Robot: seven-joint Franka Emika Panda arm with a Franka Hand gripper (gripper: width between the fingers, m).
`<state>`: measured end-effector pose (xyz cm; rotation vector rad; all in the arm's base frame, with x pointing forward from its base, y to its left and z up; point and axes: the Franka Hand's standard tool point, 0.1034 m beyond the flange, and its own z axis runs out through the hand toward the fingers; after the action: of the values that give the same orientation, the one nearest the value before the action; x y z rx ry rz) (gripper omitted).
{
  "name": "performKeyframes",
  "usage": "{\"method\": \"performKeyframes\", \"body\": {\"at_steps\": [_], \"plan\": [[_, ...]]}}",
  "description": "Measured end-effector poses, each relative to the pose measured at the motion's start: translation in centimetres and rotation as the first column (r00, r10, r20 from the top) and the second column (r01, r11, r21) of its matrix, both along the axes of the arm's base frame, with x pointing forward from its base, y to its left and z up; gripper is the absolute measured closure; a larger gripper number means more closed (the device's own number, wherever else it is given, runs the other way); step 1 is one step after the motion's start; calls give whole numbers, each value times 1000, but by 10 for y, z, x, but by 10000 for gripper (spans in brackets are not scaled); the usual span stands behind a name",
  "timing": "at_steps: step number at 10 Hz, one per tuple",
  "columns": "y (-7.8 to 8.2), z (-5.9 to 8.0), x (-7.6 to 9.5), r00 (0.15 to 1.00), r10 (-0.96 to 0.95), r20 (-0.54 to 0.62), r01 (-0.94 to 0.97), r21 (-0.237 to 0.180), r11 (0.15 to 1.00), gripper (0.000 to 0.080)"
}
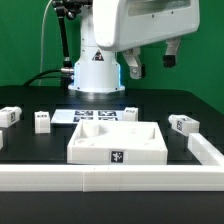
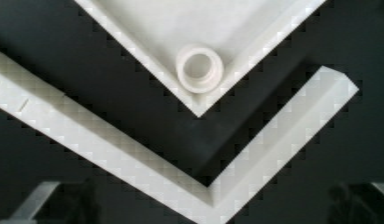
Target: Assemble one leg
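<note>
Under the jaws I see a corner of the white tray (image 2: 171,25) with a round socket (image 2: 199,68), and a white rail (image 2: 287,125) beside it. My gripper (image 1: 152,63) hangs high, jaws wide, holding nothing. The nearest leg (image 1: 183,124) lies on the table (image 1: 30,145), far below the jaws and to one side, not touching them.

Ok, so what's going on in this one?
The end effector hangs open and empty above the table, with nothing picked up yet. The white tray-like piece sits in the middle with loose legs around it: the far-left leg and the near-left leg on the exterior view's left, and the right leg on its right. The wrist view looks down on a tray corner with a round hole.
</note>
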<state>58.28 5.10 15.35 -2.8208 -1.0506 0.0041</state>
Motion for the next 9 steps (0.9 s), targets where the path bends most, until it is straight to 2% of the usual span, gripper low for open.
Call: {"method": "performKeyframes", "body": {"at_steps": [6, 8, 9], "plan": [[-2, 1, 0, 1000, -8, -6, 8, 5, 1000, 150], [-10, -3, -9, 990, 140, 1, -140, 9, 990, 150], [-11, -11, -18, 977, 215, -7, -215, 12, 977, 150]]}}
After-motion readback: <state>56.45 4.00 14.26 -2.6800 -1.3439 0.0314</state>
